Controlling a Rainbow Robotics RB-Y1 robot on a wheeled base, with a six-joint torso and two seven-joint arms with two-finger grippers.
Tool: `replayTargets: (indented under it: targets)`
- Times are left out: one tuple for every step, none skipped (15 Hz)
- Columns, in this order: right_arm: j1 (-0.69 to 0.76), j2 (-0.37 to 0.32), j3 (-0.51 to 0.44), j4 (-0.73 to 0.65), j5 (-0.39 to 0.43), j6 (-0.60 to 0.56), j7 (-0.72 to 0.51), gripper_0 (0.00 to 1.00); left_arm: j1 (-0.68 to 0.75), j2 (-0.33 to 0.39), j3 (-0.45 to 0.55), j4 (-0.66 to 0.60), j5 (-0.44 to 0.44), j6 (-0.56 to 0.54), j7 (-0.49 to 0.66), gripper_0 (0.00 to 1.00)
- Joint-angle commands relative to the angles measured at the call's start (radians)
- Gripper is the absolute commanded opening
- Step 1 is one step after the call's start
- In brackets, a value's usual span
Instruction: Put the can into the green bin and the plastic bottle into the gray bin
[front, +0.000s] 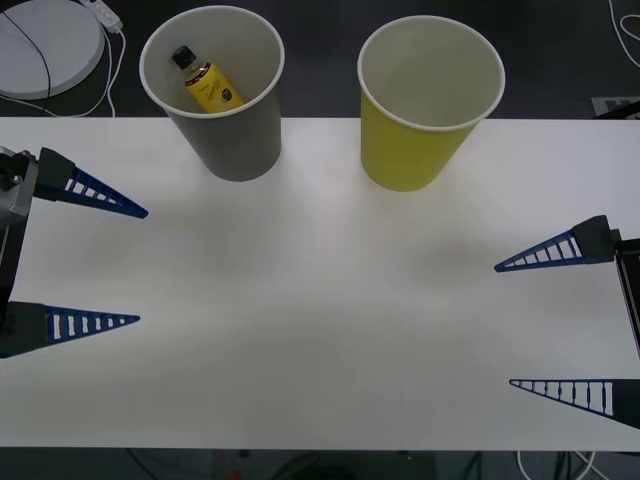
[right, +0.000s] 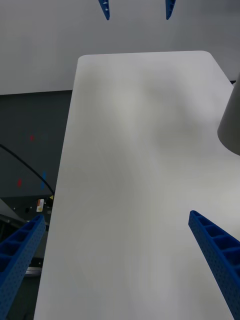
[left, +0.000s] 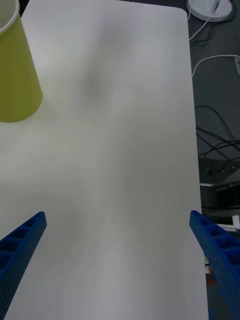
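Observation:
The gray bin (front: 235, 145) stands at the back left of the white table, and the plastic bottle (front: 208, 86) lies tilted inside it, black cap up. To its right stands the green bin (front: 410, 155), whose white inside shows nothing; the can is out of view. My left gripper (front: 143, 267) hovers open over the table's left side, holding nothing. My right gripper (front: 503, 325) is open over the right side, also holding nothing. The right wrist view has its own open gripper (right: 116, 216), the gray bin (right: 230, 125) and the left gripper (right: 137, 11) farther off. The left wrist view has the green bin (left: 17, 75) beyond its open gripper (left: 117, 215).
The white table (front: 320, 300) lies bare between the two grippers. A white round device (front: 45, 45) with a cable sits behind the table at the back left. Cables (left: 215, 135) lie on the dark floor beyond the table's edge.

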Motion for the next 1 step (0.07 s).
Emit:
replayTargets:
  targets:
    - [0.000,0.000,0.000,0.000,0.000,0.000,0.000,1.00,0.004,-0.001,0.000,0.003,0.001,0.000,-0.005,1.00]
